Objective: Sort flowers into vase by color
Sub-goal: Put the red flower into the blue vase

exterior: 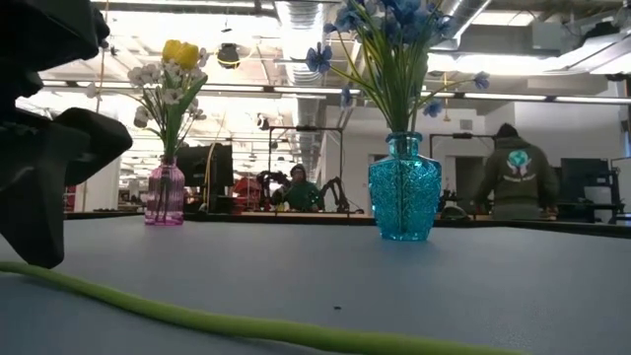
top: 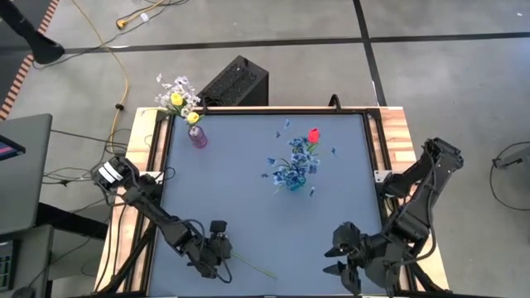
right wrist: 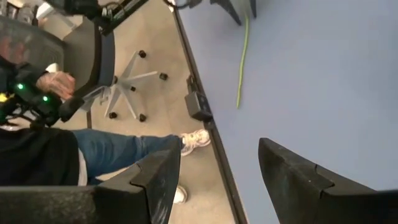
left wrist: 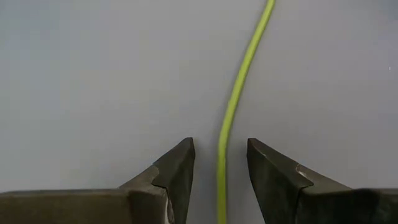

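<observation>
A: Your left pincer (left wrist: 219, 180) sits low at the bench's (top: 248, 199) near edge, fingers apart, straddling the green stem (left wrist: 239, 93).

B: Which step?

A: The pick-up. Next, likely close on the stem and lift.

B: Orientation?

A: The stem lies flat; its long axis runs from the pincer toward the open right pincer (top: 344, 257).

Both arms were black and jointed, rising from bases at the table's (top: 248, 207) side edges. The left arm (top: 153, 211) bore a white label near its base. Gripper fingers (left wrist: 177, 171) were dark, wedge-shaped and tapered.
</observation>
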